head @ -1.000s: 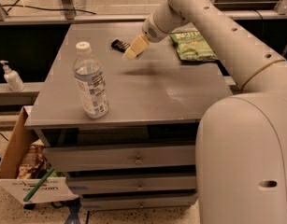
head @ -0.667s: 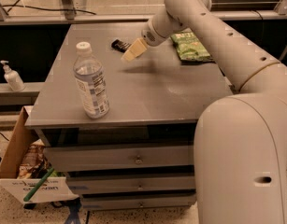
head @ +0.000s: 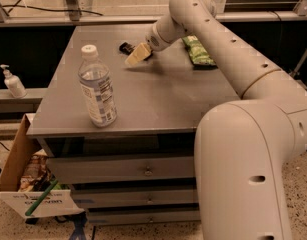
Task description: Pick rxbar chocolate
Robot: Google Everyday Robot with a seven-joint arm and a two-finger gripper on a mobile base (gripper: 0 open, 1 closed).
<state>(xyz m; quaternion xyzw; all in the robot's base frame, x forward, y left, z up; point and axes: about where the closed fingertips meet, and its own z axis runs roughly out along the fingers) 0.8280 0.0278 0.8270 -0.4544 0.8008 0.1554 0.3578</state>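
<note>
In the camera view the gripper [head: 137, 55] hangs low over the far part of the table [head: 158, 104]; whether it is open or closed cannot be told. The chocolate bar [head: 125, 47] lies just beside its tip on the far left, a small black shape partly covered by it, with lettering too faint to read. The arm [head: 228, 49] hides part of a green chip bag [head: 199, 53]. A water bottle [head: 97, 86] stands near the front left edge, its label unreadable. Open table surface lies between bottle and gripper.
</note>
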